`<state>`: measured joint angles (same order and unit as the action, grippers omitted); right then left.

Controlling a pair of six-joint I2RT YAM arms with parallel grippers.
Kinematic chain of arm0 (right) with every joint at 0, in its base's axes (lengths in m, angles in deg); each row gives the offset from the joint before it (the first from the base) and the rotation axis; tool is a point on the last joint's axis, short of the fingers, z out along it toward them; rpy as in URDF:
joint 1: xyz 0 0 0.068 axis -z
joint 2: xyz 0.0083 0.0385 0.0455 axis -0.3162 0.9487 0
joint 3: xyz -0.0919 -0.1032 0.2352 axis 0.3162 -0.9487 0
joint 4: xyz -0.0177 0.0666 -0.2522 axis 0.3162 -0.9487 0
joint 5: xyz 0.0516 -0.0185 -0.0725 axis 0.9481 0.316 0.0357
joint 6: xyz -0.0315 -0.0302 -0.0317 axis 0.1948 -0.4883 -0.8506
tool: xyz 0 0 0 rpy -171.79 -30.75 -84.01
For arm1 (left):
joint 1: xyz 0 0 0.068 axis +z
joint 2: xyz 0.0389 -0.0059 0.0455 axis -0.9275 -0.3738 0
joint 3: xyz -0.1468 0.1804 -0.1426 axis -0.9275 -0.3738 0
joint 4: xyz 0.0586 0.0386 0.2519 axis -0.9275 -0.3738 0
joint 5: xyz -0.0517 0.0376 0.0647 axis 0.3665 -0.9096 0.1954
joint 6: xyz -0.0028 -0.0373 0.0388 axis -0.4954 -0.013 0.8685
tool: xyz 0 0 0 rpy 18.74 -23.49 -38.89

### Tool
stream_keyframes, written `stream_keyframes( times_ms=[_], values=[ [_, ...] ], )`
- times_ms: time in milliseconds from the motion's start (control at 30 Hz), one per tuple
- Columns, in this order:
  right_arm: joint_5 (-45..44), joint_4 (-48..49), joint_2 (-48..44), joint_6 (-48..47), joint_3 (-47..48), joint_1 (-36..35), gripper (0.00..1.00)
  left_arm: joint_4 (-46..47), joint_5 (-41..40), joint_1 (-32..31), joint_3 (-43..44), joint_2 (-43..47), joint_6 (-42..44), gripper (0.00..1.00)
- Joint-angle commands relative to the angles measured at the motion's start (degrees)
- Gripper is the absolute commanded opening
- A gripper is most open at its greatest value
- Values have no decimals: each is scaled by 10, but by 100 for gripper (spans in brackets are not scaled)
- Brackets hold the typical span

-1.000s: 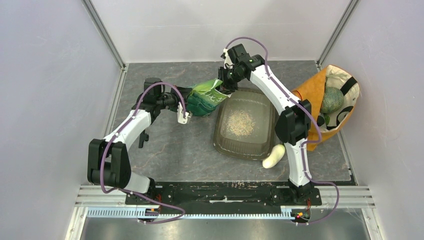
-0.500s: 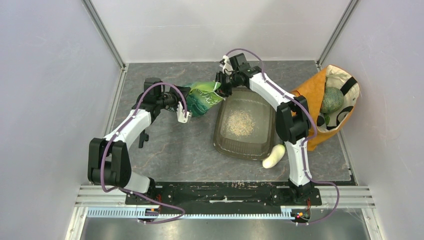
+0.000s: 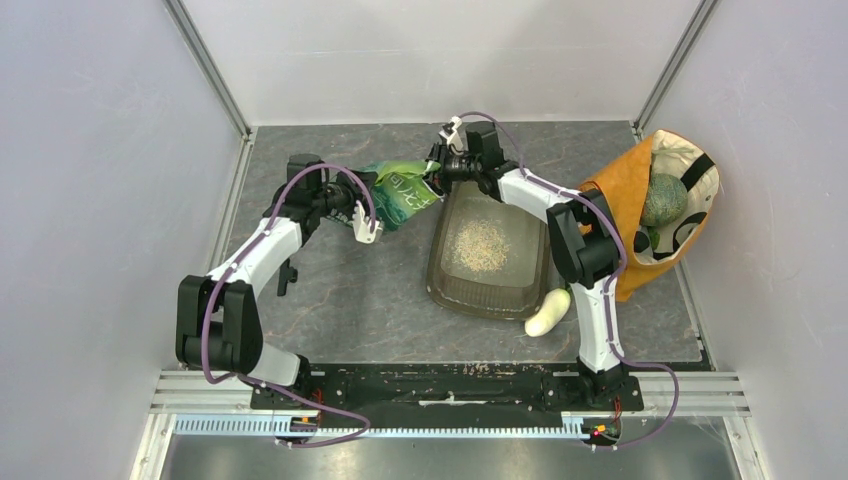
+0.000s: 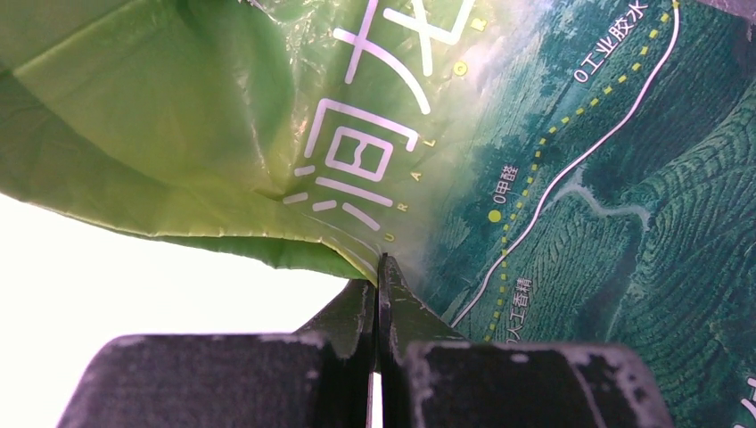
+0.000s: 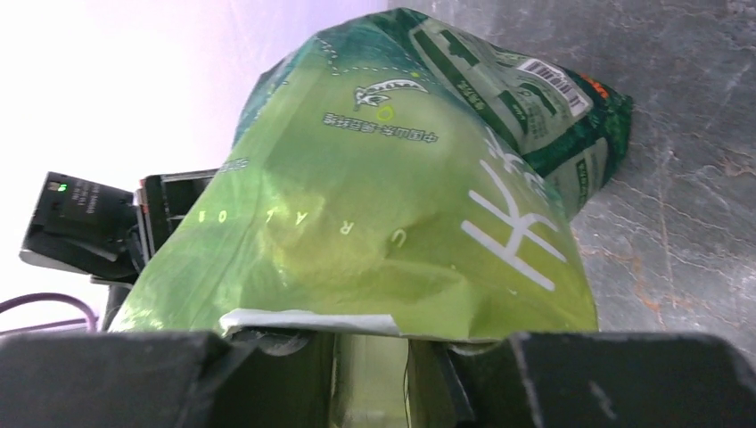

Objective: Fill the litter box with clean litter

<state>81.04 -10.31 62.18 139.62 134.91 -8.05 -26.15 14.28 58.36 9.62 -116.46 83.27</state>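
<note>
The litter box (image 3: 438, 272), a smoky translucent tray, sits mid-table with a small heap of clean litter (image 3: 481, 245) in its middle. A green bag (image 3: 402, 192) with white characters hangs just left of the tray's far left corner, held between both arms. My left gripper (image 3: 368, 205) is shut on the bag's side edge, the fingertips (image 4: 382, 272) pinching a fold of green bag (image 4: 535, 160). My right gripper (image 3: 438, 172) is shut on the bag's torn top edge, with green bag (image 5: 383, 205) film between the fingers (image 5: 285, 366). No litter is falling.
An orange-and-cream fabric bag (image 3: 615, 195) holding a green melon (image 3: 664, 200) stands right of the tray. A white oval vegetable (image 3: 548, 312) lies at the tray's near right corner. Enclosure walls close in the left, right and back.
My right gripper has moved left and lower, carrying the bag's top end off the tray's far corner. The bag now lies flatter and further left. The left gripper has barely moved.
</note>
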Motion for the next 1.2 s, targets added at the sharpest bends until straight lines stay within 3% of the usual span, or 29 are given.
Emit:
stream_keyframes(
  times_ms=[0,400,600,700,833,967,1067,1167],
  values=[
    [58,160,-67,76,-14,-5,0,28,59,-12,29,5,0,2],
    [83,123,-192,46,-148,51,0,40,56,-2,38,-8,-11,2],
    [64,136,-227,55,-190,75,0,40,57,-2,51,-13,-20,2],
    [83,195,-208,109,-177,70,0,40,56,-2,53,-22,-2,2],
    [97,71,-264,27,-189,119,0,40,54,-2,56,-21,-4,2],
    [100,149,-260,95,-218,122,0,40,55,-3,50,-23,1,2],
    [107,84,-292,49,-232,144,0,40,58,-3,51,-24,-1,2],
    [120,86,-302,49,-250,156,0,40,61,-6,53,-26,-1,2]
  ],
)
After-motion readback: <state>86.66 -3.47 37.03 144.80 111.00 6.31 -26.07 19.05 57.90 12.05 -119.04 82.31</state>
